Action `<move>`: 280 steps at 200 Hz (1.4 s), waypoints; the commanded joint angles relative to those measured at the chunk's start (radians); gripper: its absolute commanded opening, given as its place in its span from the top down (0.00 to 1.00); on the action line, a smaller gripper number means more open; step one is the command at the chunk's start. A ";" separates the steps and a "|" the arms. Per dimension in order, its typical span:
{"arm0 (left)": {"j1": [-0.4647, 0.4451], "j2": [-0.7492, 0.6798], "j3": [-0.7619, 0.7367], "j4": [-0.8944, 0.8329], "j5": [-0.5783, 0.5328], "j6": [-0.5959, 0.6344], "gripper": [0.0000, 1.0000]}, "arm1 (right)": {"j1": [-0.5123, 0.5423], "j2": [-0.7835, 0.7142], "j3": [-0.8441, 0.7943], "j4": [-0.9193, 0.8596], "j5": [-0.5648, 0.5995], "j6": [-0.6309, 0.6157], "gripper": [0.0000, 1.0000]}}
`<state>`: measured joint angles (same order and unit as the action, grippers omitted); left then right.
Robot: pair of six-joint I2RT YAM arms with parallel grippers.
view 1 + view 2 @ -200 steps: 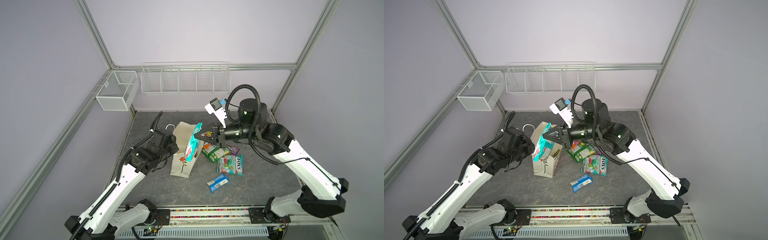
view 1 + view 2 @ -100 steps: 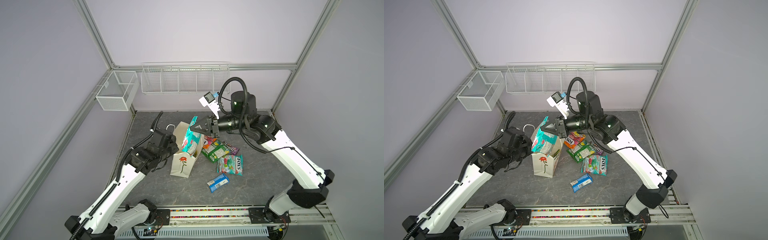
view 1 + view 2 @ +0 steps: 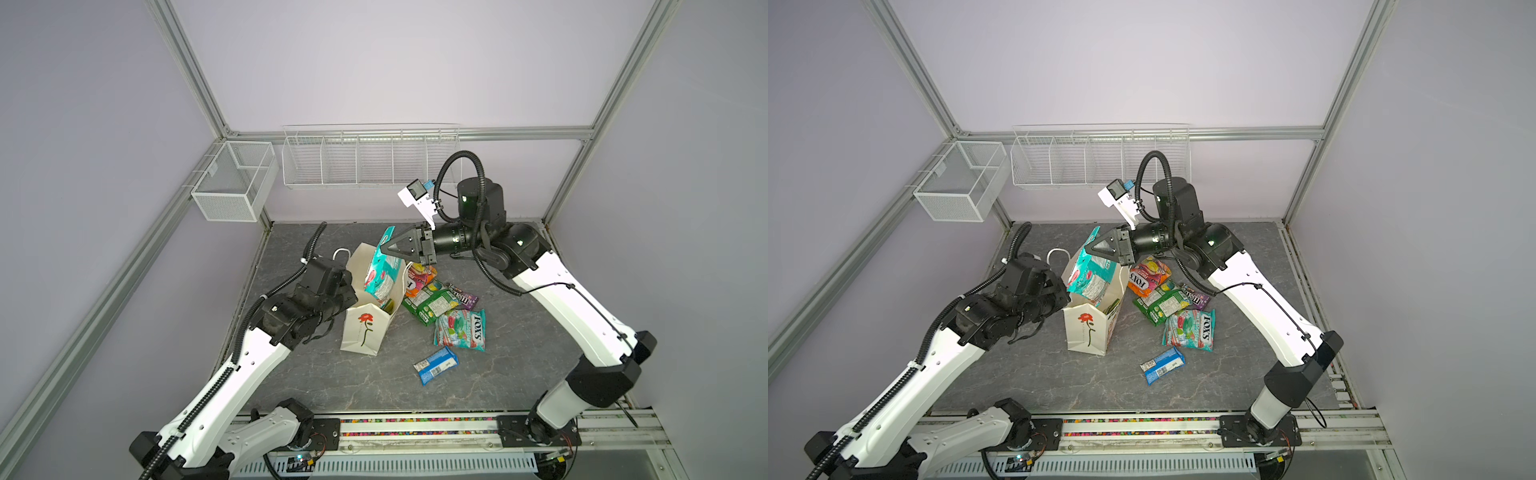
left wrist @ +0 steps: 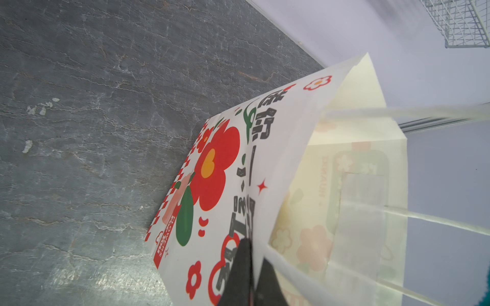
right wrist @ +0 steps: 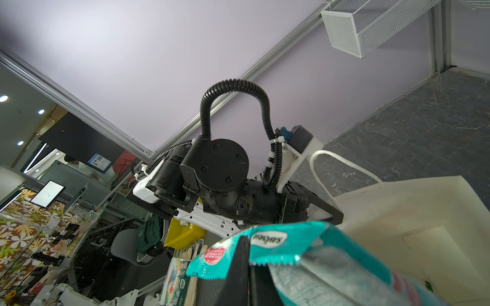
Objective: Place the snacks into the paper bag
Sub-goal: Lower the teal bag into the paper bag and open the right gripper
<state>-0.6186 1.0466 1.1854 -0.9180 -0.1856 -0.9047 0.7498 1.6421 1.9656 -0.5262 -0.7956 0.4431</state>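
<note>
The right gripper point(image 3: 384, 248) is clamped on the top edge of a teal packet point(image 3: 380, 276). The packet hangs partway down into the open mouth of the paper bag point(image 3: 365, 332). The left gripper point(image 4: 250, 267) pinches the bag's rim on the side away from the other snacks. A green packet point(image 3: 389, 306) peeks out inside the bag. On the counter point(image 3: 324, 382) just beside the bag lie an orange packet point(image 3: 419, 279), a second green packet point(image 3: 434, 305), a purple packet point(image 3: 466, 297) and a second teal packet point(image 3: 461, 330). A blue bar point(image 3: 436, 365) lies a little apart.
</note>
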 commanded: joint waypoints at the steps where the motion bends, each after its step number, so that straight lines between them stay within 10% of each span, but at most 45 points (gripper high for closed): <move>1: -0.006 -0.003 -0.006 -0.040 0.009 0.009 0.92 | -0.013 0.023 0.030 0.078 -0.047 0.022 0.94; 280: -0.006 -0.049 0.022 -0.050 0.018 0.029 0.92 | -0.027 0.168 0.040 0.157 -0.117 0.102 0.93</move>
<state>-0.6186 1.0107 1.1854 -0.9585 -0.1741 -0.8806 0.7280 1.7874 1.9789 -0.4316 -0.8749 0.5308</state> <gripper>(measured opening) 0.079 0.068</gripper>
